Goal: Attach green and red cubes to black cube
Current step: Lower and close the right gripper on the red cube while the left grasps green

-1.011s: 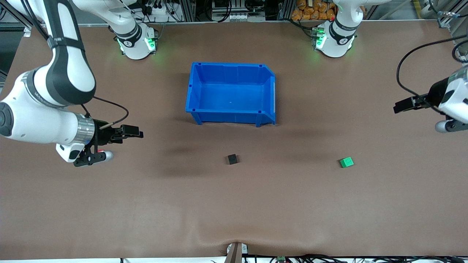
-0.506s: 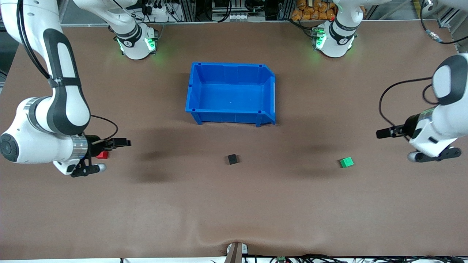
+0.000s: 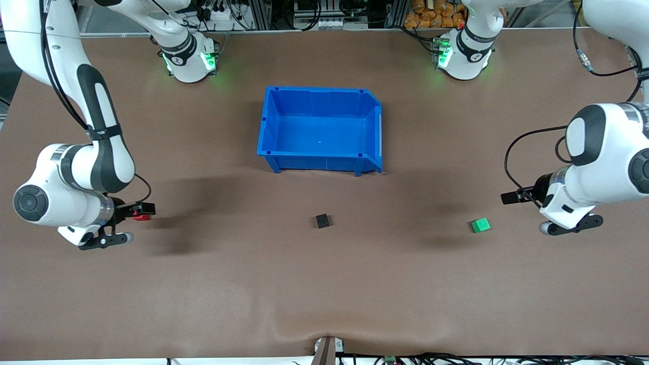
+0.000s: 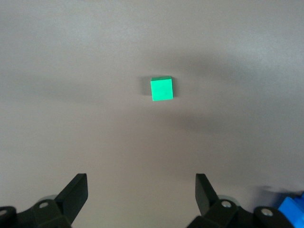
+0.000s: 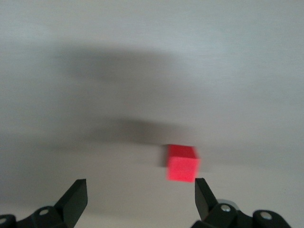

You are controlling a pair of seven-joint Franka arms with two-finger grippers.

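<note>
The black cube (image 3: 322, 221) sits on the brown table, nearer the front camera than the blue bin. The green cube (image 3: 480, 225) lies toward the left arm's end. In the left wrist view the green cube (image 4: 161, 89) lies well ahead of my open left gripper (image 4: 141, 194), nothing between its fingers. That left gripper (image 3: 508, 197) hangs over bare table beside the cube. The red cube (image 3: 139, 217) lies toward the right arm's end, partly hidden under my right gripper (image 3: 145, 209). In the right wrist view the red cube (image 5: 183, 164) sits just ahead of one fingertip of the open right gripper (image 5: 140, 198).
The blue bin (image 3: 314, 163) stands mid-table with nothing in it, its open-cut side toward the left arm's end; a corner of the bin (image 4: 292, 209) shows in the left wrist view. The brown mat wrinkles near the front edge (image 3: 304, 329).
Both arms have swung lower and toward the front camera. The right gripper drew back toward its end of the table, coming down toward the red cube. The left gripper came in toward the green cube.
</note>
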